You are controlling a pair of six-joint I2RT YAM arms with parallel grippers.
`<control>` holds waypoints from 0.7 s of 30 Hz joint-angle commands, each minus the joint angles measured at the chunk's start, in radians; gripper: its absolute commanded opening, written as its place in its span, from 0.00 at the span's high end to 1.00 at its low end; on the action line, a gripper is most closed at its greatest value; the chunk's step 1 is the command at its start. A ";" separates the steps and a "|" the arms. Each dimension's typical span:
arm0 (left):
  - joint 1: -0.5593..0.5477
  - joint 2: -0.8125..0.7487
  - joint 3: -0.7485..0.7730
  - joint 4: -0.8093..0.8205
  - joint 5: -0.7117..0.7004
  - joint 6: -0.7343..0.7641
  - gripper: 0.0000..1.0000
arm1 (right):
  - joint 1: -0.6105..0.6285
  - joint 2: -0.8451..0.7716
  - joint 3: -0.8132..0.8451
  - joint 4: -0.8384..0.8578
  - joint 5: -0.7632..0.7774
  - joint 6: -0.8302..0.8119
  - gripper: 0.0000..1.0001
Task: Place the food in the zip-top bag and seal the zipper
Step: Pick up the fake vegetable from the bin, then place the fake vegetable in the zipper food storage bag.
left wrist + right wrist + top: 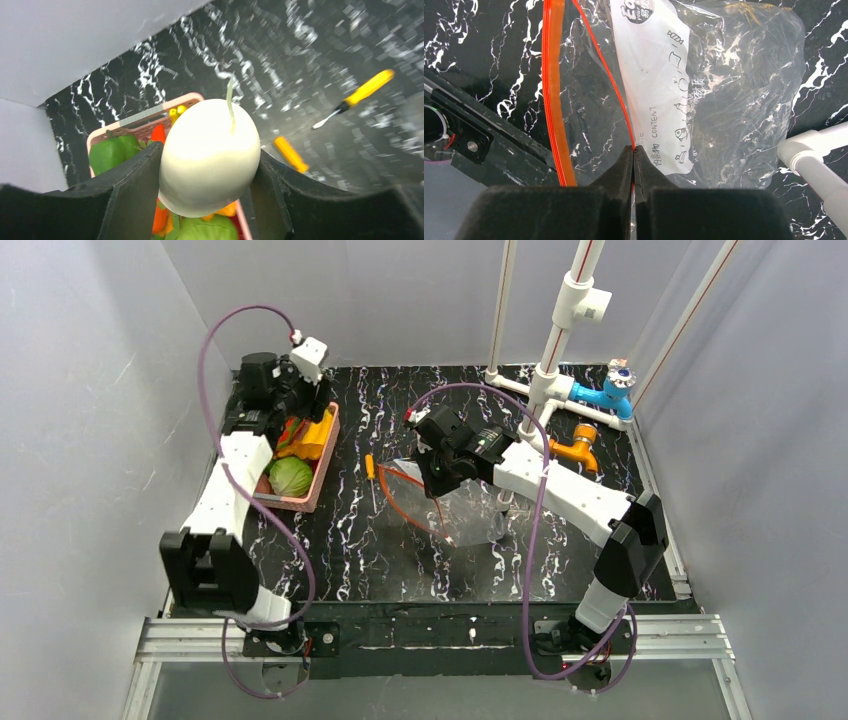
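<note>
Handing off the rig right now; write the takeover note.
Left gripper shut on the white radish, over the pink basket.
Right gripper shut on one lip of the zip-top bag; mouth open, zipper unsealed.
Cabbage and other food lie in the basket.
Done: no food shows in the bag.
Left: load radish and the rest, then seal.

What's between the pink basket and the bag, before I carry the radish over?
A yellow-handled screwdriver, on the table between pink basket and zip-top bag in the top view. The left wrist view shows a second orange handle nearer the basket.
</note>
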 commanded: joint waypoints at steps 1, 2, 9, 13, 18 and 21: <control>0.002 -0.217 -0.039 0.031 0.138 -0.310 1.00 | -0.003 -0.042 0.023 0.035 0.028 0.037 0.99; 0.003 -0.252 -0.050 0.031 0.144 -0.362 1.00 | -0.003 -0.043 0.022 0.039 0.026 0.039 0.99; 0.004 -0.538 -0.215 0.092 -0.013 -0.939 1.00 | -0.003 -0.078 0.009 0.072 0.011 0.058 0.99; 0.004 -0.677 -0.293 0.124 0.019 -1.162 1.00 | -0.003 -0.100 -0.010 0.100 -0.010 0.092 0.99; 0.004 -0.829 -0.438 0.263 -0.011 -1.369 1.00 | -0.003 -0.108 -0.004 0.105 -0.006 0.177 0.99; 0.005 -0.862 -0.476 0.258 -0.013 -1.484 1.00 | -0.002 -0.120 -0.018 0.117 -0.001 0.224 0.99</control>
